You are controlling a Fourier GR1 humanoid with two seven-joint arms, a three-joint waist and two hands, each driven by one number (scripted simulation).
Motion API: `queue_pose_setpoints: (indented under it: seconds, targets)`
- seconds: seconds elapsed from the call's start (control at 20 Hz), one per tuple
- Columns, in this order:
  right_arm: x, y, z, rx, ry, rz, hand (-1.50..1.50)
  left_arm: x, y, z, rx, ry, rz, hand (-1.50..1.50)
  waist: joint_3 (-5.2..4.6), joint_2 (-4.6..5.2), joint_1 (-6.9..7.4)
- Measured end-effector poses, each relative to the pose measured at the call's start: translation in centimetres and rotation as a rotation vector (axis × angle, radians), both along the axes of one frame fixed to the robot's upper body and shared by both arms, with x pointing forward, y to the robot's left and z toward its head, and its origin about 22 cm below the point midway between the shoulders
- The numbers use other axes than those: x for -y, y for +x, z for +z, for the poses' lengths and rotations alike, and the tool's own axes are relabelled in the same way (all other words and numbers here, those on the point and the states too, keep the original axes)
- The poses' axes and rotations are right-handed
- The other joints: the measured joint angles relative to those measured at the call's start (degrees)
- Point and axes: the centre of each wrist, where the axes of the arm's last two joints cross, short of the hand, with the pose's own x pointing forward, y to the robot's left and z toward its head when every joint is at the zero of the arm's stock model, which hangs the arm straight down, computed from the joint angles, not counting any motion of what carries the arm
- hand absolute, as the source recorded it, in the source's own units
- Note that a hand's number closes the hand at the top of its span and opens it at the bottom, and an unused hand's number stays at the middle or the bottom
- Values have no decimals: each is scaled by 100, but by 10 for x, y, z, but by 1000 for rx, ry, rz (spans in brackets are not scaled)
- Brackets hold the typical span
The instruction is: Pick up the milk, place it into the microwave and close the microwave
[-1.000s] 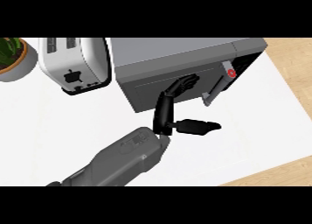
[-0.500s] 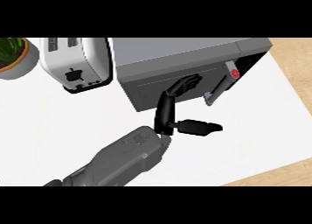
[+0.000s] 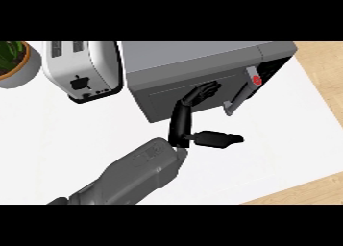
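So the one robot hand [image 3: 191, 113] in view comes up from the lower edge on a grey forearm [image 3: 131, 178], and which arm it belongs to I honestly can't tell from this angle. Its fingers are bent, curving over to the right, tips resting flat against the microwave door [image 3: 184, 93], with the thumb [image 3: 218, 139] sticking out sideways to the right, away from the door. It isn't holding anything, just open fingers touching the grey panel.

The microwave [image 3: 202, 55] itself is the big grey box at the top middle of the bench [image 3: 53, 139]. The door looks nearly closed but not all the way: at its right edge there's a light grey handle [image 3: 238, 93] with a small red bit [image 3: 256, 80] at its upper end, and just beyond that the microwave's dark control panel. Nothing of the inside shows; I can't make out whether the milk is in there, and no carton shows anywhere out on the bench.

Left of the microwave, just beside it, sits a white toaster [image 3: 81, 67] with a black lever on its front. Further left of the microwave, at the edge of the view, is a potted plant [image 3: 7, 62] in a light pot. Right of the microwave the white bench ends and a wooden floor [image 3: 330, 77] shows.
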Motion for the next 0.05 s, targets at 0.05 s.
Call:
queue_pose_setpoints:
  seconds: [0.05]
  targets:
    - [2,1,0,-6,6,2,-150,0,0,0,0,-3,3,-150,1,1,-6]
